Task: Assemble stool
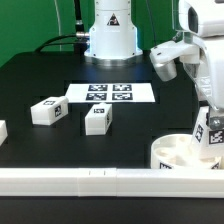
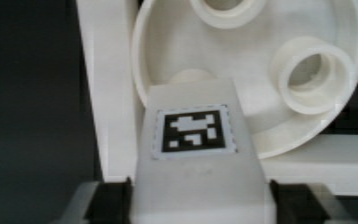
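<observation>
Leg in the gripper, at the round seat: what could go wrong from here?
1. The gripper is closing on the leg, but the leg's far end is hidden. If it is not squarely seated, pressing or turning might jam it.
2. Nothing visible holds the seat, except perhaps the rail beside it, so the seat may slide or turn together with the leg.
</observation>
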`<action>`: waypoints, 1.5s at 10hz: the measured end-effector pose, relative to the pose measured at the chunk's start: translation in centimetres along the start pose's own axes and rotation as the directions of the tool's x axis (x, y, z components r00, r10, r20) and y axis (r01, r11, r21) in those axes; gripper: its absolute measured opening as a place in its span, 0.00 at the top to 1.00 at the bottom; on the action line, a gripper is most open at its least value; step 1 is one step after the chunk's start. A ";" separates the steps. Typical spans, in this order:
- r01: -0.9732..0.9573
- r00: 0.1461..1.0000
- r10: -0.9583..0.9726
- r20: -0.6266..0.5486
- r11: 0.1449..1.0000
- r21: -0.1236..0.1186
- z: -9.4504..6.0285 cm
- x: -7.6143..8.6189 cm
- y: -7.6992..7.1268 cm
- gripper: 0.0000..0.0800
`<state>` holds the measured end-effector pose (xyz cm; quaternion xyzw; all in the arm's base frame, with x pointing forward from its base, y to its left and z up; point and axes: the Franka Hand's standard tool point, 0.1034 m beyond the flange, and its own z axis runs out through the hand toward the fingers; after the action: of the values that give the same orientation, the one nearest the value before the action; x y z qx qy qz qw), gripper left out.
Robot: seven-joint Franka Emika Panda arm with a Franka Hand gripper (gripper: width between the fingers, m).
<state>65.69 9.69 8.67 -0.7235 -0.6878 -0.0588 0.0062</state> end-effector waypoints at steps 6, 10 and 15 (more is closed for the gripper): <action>-0.302 0.953 0.302 0.006 0.953 0.018 0.0 -0.3 -0.2 0.58; -0.627 0.779 0.627 0.008 0.778 0.037 0.0 -0.4 -0.4 0.57; -0.841 0.541 0.841 0.010 0.541 0.032 0.1 -0.2 -0.3 0.57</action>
<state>65.40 9.48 8.56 -0.9641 -0.2581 -0.0396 0.0477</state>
